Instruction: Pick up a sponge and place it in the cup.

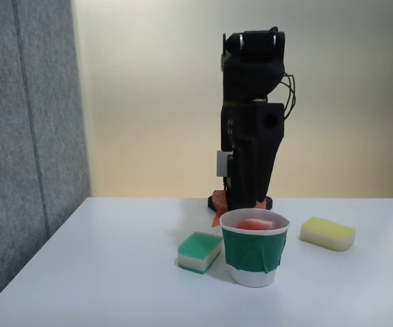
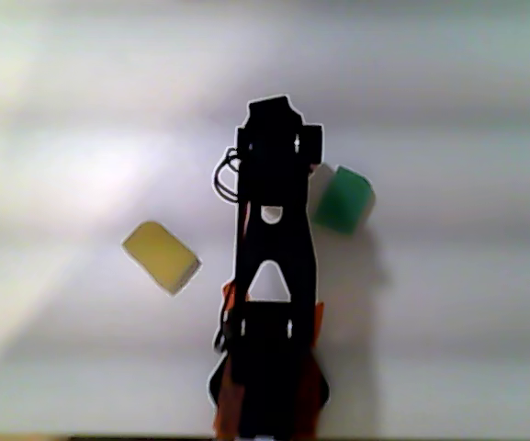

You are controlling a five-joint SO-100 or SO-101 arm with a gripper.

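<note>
Cup [image 1: 254, 253] nearest, no legible writing; sponge [image 1: 255, 223] inside.

A white paper cup [image 1: 254, 253] wears a dark-green band and holds a red-topped sponge [image 1: 255, 223], flanked by a green-topped, cream-bottomed sponge [image 1: 199, 251] and a yellow-topped, cream-bottomed sponge [image 1: 327, 234] on a white table [image 1: 114, 272] near the black arm [image 1: 252, 116] with its orange base.

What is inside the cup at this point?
In the fixed view, the red top of the sponge shows just above the rim of the cup. Its lower part is hidden by the cup wall.
</note>
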